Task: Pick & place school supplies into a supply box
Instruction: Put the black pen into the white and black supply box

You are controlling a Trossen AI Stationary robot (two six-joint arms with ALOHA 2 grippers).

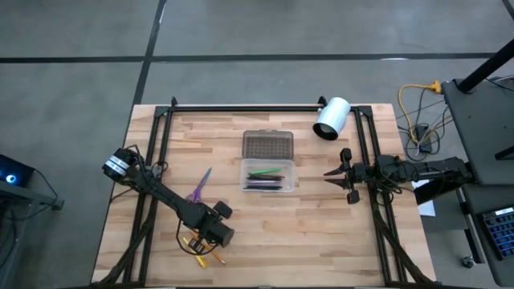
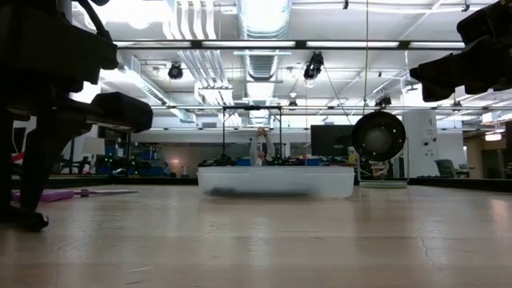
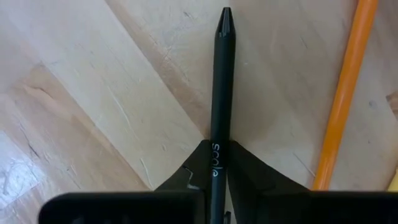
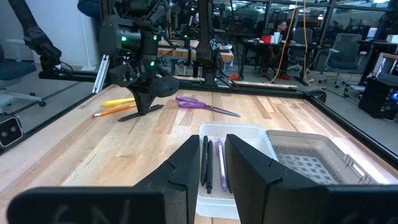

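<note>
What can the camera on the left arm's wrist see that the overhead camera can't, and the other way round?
Only the wrist view shows the left hand shut on a black pen, with white lettering on it. Only the overhead view shows the open supply box, its lid, the purple scissors, the white cylinder and the right hand. Both show the wooden table and an orange pencil.

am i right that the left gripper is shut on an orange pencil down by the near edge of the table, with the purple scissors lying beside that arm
Not quite. The left gripper is shut on a black pen, not an orange pencil; the left wrist view shows the orange pencil lying loose on the wood beside it. The rest holds: the purple scissors lie beside that arm.
</note>
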